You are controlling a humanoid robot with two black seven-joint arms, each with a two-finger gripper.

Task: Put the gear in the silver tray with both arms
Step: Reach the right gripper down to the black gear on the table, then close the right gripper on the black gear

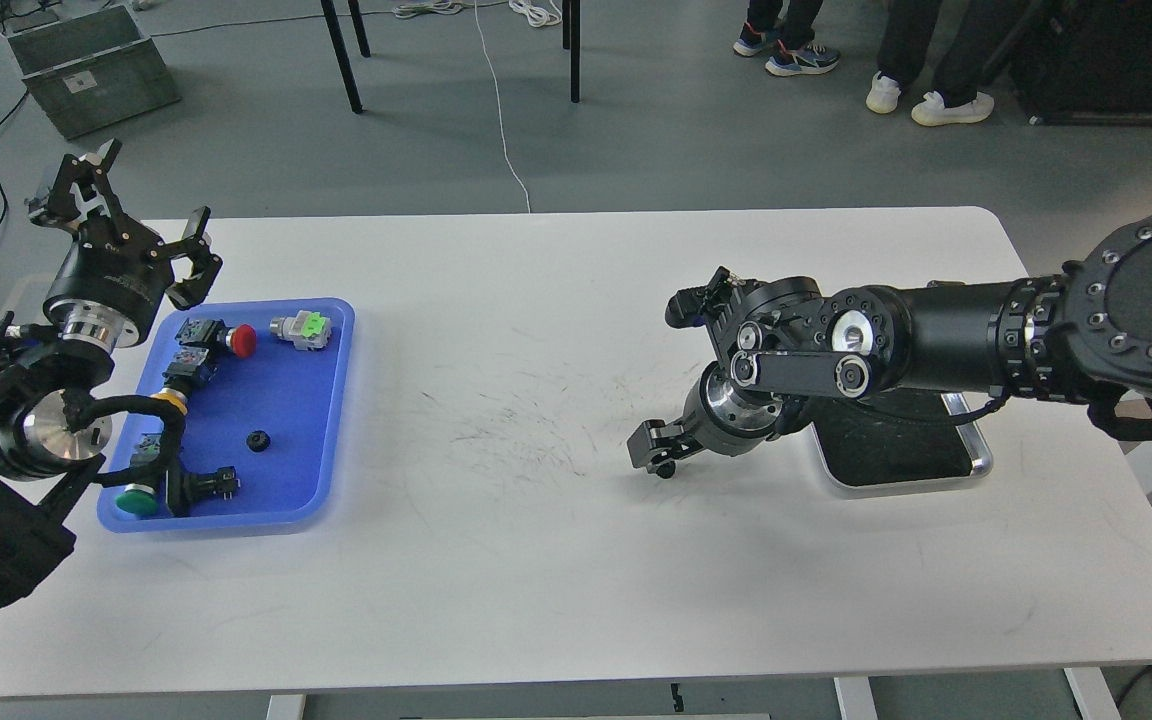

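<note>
A small black gear lies on the white table, left of the silver tray. My right gripper is down at the table right over this gear. Its fingers look apart, with the gear at their tips and mostly hidden. My right arm covers much of the silver tray, and the part of its dark bottom that shows is bare. My left gripper is open and empty, raised above the far left corner of the blue tray. A second black gear lies in the blue tray.
The blue tray also holds a red push button, a green-topped part, a green button and other switch parts. People's feet and table legs stand beyond the far edge.
</note>
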